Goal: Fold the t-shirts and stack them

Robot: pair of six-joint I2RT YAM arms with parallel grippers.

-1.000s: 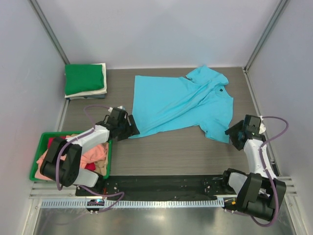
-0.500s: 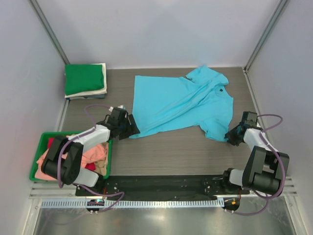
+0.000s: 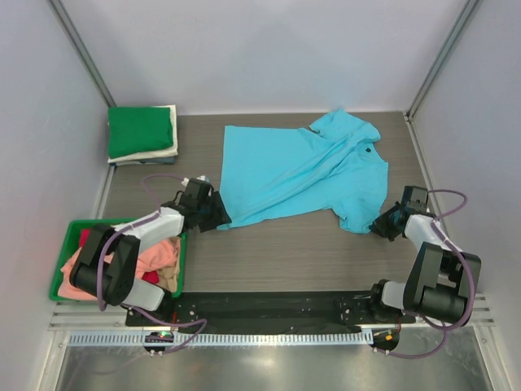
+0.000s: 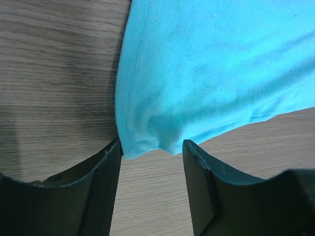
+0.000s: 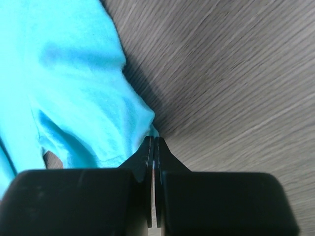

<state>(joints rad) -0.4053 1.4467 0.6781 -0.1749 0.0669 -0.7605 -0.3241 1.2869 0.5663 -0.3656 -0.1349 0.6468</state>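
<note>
A sky-blue t-shirt [image 3: 301,171] lies spread and creased on the wooden table, its collar at the far right. My left gripper [image 3: 218,213] sits at the shirt's near-left corner. In the left wrist view that gripper [image 4: 151,147] is open and the corner [image 4: 147,140] lies between its fingertips. My right gripper [image 3: 383,226] is at the near-right corner. In the right wrist view it [image 5: 154,140] is shut, pinching the edge of the blue cloth [image 5: 88,98]. A folded green t-shirt [image 3: 140,130] rests on a cream one [image 3: 172,140] at the far left.
A green plastic bin [image 3: 89,222] at the near left holds crumpled pink, red and tan shirts [image 3: 155,257]. Grey walls with metal posts close in the table on three sides. A black base plate [image 3: 269,308] runs along the near edge.
My right gripper has moved in to the shirt's near-right corner and shut on it. The left jaws have narrowed around the near-left corner.
</note>
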